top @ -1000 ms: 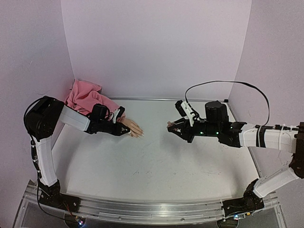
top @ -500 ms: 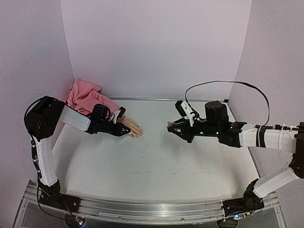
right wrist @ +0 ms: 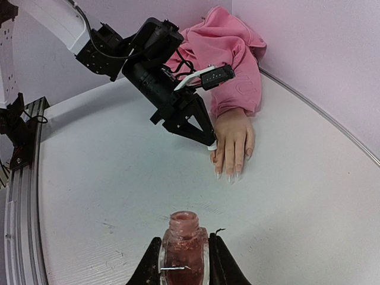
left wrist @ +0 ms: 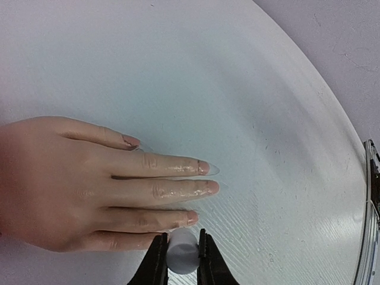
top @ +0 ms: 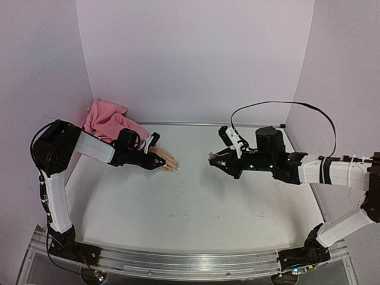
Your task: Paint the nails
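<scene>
Nearest, pinched tight between the jaws of the right gripper (right wrist: 184, 244): an uncapped bottle of pinkish polish (right wrist: 183, 224), upright, neck open. Beyond its tip, across the white table (right wrist: 107, 196) and well apart: the mannequin hand (right wrist: 234, 136), palm down, pale nails (right wrist: 228, 176) pointing back toward the bottle. Just beside that hand's outermost finger, closed on a small white cap (left wrist: 182, 255), most likely the bottle's own: the left gripper (right wrist: 206, 138), with any brush under the cap hidden from every view. Behind the mannequin's wrist, bunched toward the far corner: the pink sleeve (right wrist: 228, 53). Barely any change over the past second: same shut grip on both sides, same spot for the bottle, only a hair's shift of the left gripper beside the finger. Judged from that, lining up rather than stroking; no fresh colour to be made out on any nail, so the painting likely all left to do
</scene>
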`<state>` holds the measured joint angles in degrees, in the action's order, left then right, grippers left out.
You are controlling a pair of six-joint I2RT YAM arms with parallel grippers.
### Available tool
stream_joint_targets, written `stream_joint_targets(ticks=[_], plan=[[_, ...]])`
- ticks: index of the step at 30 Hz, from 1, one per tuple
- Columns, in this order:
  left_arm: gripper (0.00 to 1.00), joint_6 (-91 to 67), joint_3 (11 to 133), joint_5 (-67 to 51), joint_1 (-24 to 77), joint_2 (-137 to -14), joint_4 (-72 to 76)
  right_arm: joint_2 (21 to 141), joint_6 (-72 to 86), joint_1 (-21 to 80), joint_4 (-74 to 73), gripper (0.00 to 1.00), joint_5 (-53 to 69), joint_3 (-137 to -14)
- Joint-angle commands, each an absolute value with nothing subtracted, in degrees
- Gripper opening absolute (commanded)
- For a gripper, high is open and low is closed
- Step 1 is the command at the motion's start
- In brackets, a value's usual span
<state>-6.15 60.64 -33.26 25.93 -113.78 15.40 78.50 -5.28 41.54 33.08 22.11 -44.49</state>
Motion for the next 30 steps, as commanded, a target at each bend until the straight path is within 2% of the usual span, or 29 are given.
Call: stream_joint_targets(ticks=[1, 13, 30], plan=[[0.0, -4.27, 62.35, -33.97, 26.36, -113.16, 15.73, 78.22, -4.66, 41.51, 36.65, 0.0, 23.39, -46.32], [0.0, -5.8, 58.05, -31.49, 25.87, -109.79, 19.81, 77.54, -4.66, 41.56, 36.65, 0.0, 23.3, -45.88], [0.0, -7.67, 59.37, -31.7, 24.29, -111.63, 20.02, 78.0, -4.57, 41.53, 36.67, 0.0, 23.54, -46.23]])
